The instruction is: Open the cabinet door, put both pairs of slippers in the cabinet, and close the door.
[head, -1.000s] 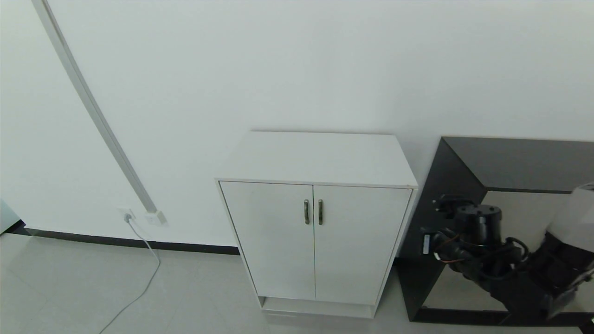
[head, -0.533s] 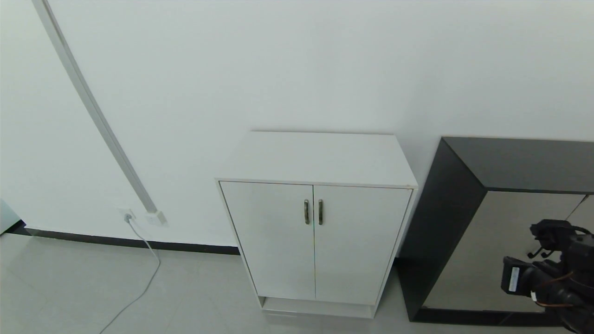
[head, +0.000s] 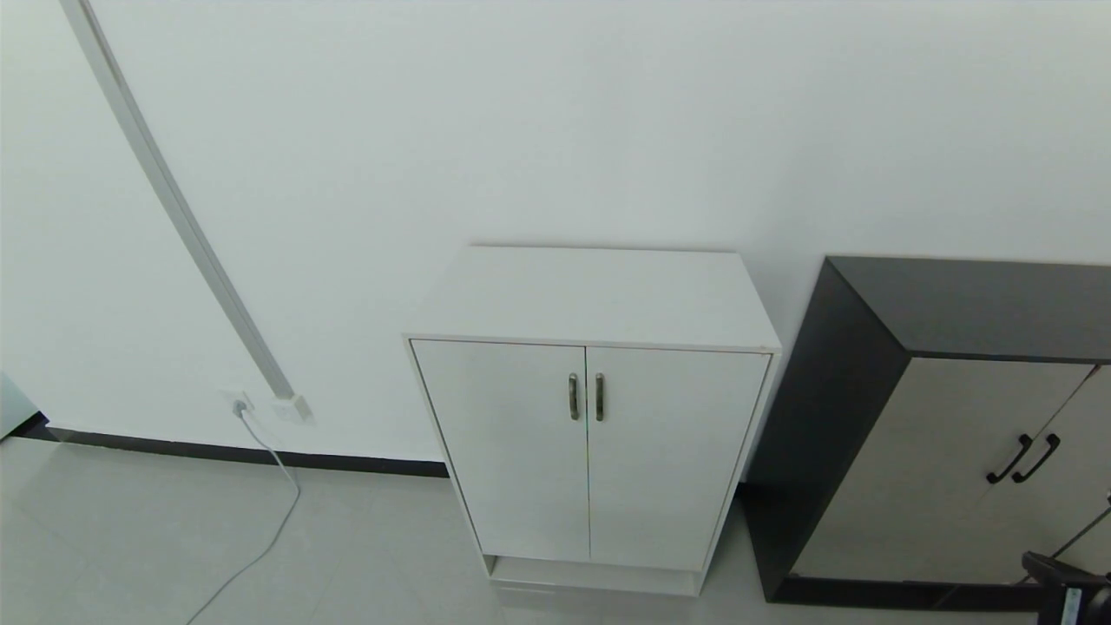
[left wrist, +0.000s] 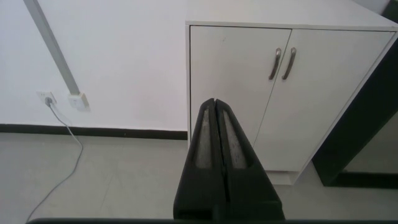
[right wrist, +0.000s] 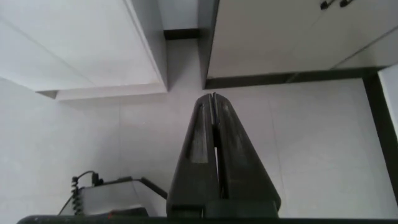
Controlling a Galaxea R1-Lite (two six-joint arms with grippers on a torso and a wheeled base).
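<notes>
A white two-door cabinet (head: 590,451) stands against the wall, both doors closed, with two metal handles (head: 586,397) side by side at the middle. The left wrist view shows the same cabinet (left wrist: 280,93) ahead of my left gripper (left wrist: 215,102), whose fingers are pressed together on nothing. My right gripper (right wrist: 213,98) is shut and empty too, pointing down at the floor near the black cabinet's base (right wrist: 93,56). A small part of the right arm (head: 1072,590) sits at the lower right corner of the head view.
A black cabinet (head: 946,434) with grey doors and black handles (head: 1024,458) stands right of the white one. A wall socket (head: 239,404) with a grey cable (head: 269,512) is on the left, below a slanted wall duct (head: 165,191). Open grey floor lies in front.
My right arm has moved to the right, from in front of the black cabinet to the frame's lower right corner. The cabinet doors stay closed.
</notes>
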